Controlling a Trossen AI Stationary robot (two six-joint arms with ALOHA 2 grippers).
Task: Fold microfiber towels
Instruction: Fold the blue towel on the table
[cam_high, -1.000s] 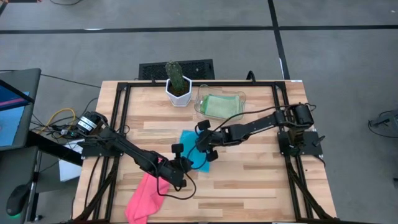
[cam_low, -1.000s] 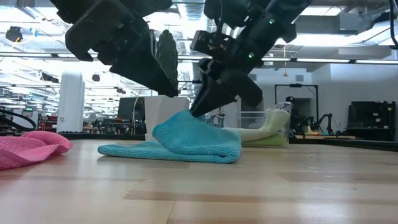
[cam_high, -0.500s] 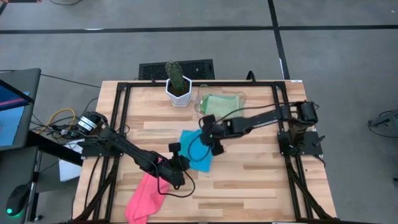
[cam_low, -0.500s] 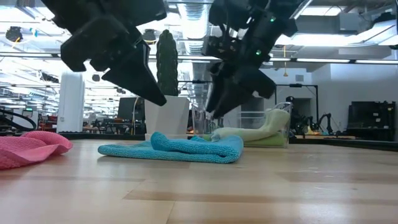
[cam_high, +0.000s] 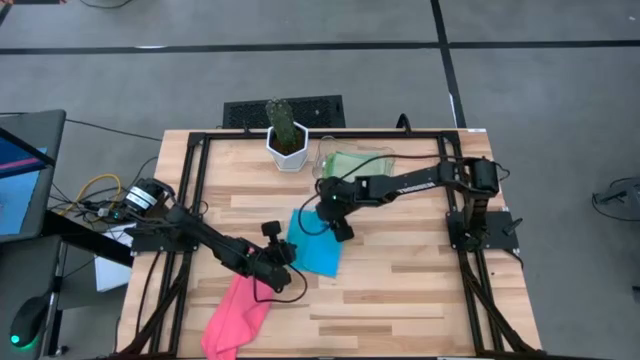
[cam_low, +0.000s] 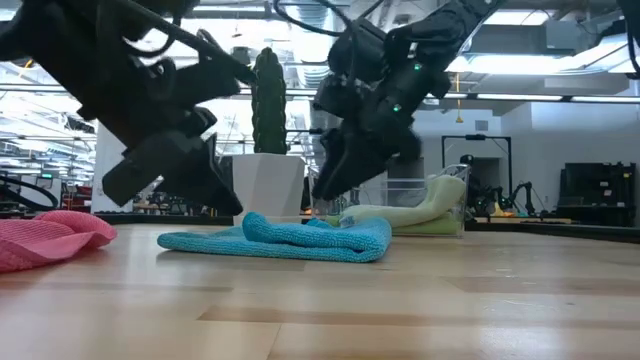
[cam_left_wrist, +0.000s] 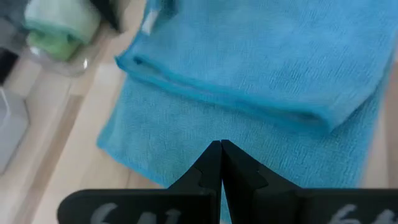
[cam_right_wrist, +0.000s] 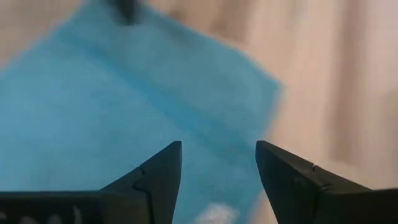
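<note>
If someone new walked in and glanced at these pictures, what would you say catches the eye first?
The folded turquoise blue microfiber towel at the middle of the wooden table, with both dark arms over it: the right gripper open at its far edge, the left gripper shut at its near left corner. Next, the hot pink microfiber towel crumpled at the near left edge. At the back stand a green cactus in a white pot and a clear plastic tray holding light green microfiber towels.

The right gripper (cam_right_wrist: 217, 163) hangs over the blue towel (cam_right_wrist: 106, 118), its fingers (cam_right_wrist: 158, 171) spread and empty; pale wooden surface (cam_right_wrist: 336, 81) lies beside.
</note>
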